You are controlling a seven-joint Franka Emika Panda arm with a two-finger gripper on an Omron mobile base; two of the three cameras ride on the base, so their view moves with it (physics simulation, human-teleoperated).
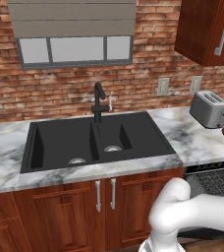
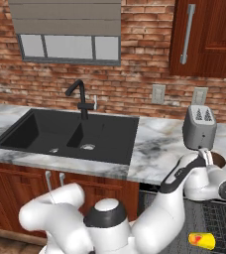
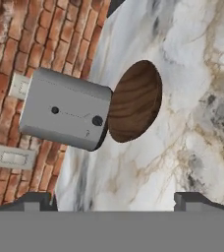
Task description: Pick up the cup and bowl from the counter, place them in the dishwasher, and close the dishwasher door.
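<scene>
open pincer [image 3: 114, 199] above bowl [image 3: 135, 101]

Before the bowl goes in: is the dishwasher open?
Open: the dishwasher shows its wire rack under the counter, with the cup lying inside.

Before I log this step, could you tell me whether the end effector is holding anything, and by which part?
Nothing is held: the end effector is open above the counter, short of the brown bowl beside the toaster.

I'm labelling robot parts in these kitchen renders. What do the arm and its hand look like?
The arm is glossy white, built of rounded, bulbous segments with dark grey to black bands at the joints. Near the wrist sits a round dark cap. The hand ends in two small, dark grey, blocky fingertips. No cables or markings show.
</scene>
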